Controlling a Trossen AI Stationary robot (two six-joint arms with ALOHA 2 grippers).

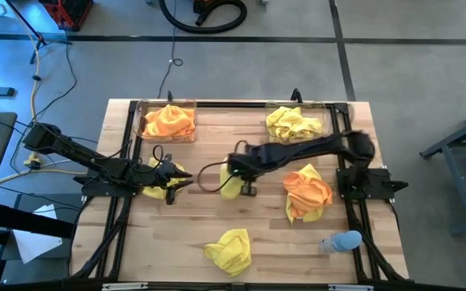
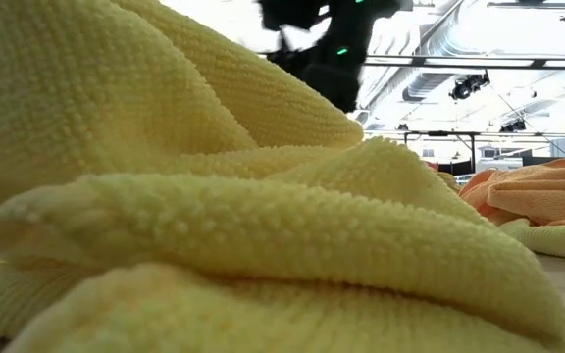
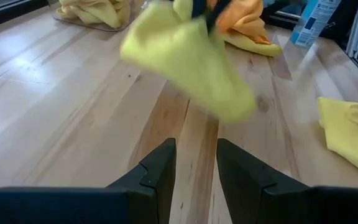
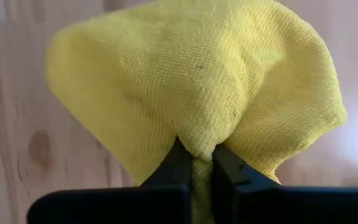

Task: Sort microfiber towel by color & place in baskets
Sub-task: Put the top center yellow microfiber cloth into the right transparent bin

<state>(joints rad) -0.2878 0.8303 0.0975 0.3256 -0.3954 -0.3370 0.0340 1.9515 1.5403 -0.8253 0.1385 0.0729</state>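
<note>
Right arm picking up a yellow towel at mid-table.
The right gripper (image 4: pixel 194 163) is pinching a fold of the yellow microfiber towel (image 4: pixel 197 81); judged next: carrying it to the far-right basket (image 1: pixel 330 113) holding yellow. The left gripper (image 3: pixel 194 171) is waiting, fingers apart.

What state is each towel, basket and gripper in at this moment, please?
Right gripper: shut on the centre yellow towel.
Left gripper: open, empty, beside the left yellow towel.
Left basket: holds an orange towel.
Right basket: holds a yellow towel.
Loose orange towel: crumpled on the table, unsorted.
Front yellow towel: crumpled near the front edge, unsorted.
</note>
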